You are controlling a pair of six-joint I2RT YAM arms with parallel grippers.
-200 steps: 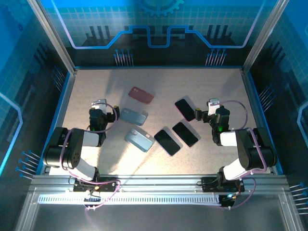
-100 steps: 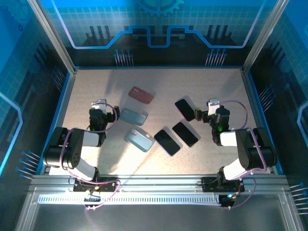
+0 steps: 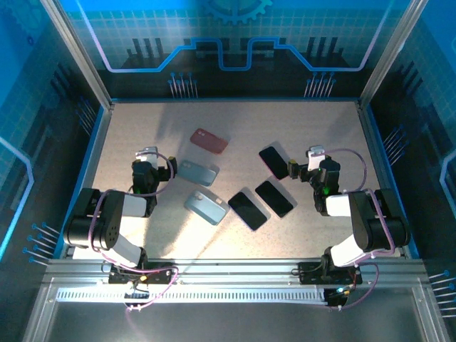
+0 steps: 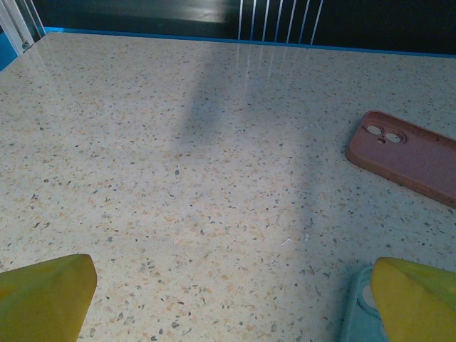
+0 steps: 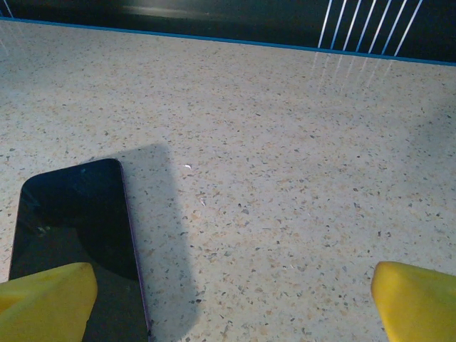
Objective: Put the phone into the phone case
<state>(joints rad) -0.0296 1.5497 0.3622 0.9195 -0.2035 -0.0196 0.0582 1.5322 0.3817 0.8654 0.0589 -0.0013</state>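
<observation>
Three black phones lie screen-up on the speckled table: one (image 3: 273,161) beside my right gripper, one (image 3: 274,198) nearer the front, one (image 3: 247,209) left of that. Three phone cases lie face-down: a dusty red case (image 3: 209,140) at the back, a grey-blue case (image 3: 197,172) next to my left gripper, another grey-blue case (image 3: 206,207) nearer the front. My left gripper (image 3: 149,165) is open over bare table, its yellow fingertips (image 4: 50,292) wide apart; the red case (image 4: 405,157) lies ahead to its right. My right gripper (image 3: 313,165) is open and empty, the nearest phone (image 5: 75,214) at its left fingertip.
Blue-edged walls (image 3: 100,135) ring the table on the left, back and right. A dark back panel with white vertical bars (image 4: 278,18) stands behind the far edge. Both arms rest low near the front corners.
</observation>
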